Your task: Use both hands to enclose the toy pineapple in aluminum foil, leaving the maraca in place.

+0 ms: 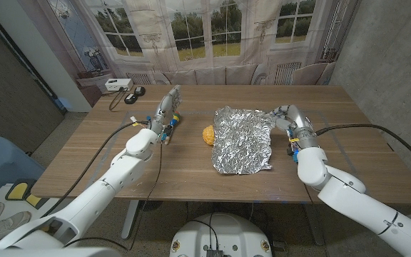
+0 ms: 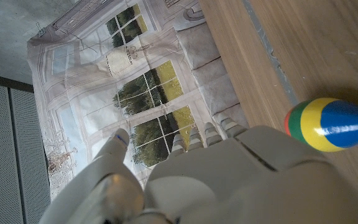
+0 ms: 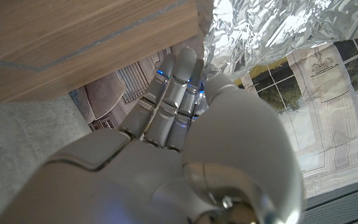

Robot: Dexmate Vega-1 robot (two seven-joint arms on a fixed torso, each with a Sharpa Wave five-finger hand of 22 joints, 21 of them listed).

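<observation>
The wooden worktop (image 1: 191, 171) in front of me carries a crinkled foil sheet (image 1: 242, 139), with the yellow toy pineapple (image 1: 207, 134) touching its left edge. A striped maraca (image 1: 171, 126) lies further left, and small devices (image 1: 125, 88) sit at the far left corner.

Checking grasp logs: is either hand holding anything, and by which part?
The right hand grips the foil at its far right corner. The left hand holds nothing; the maraca lies beside it.

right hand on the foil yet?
Touching. Right wrist view shows the right hand with fingertips against the crumpled foil edge, no gap visible.
</observation>
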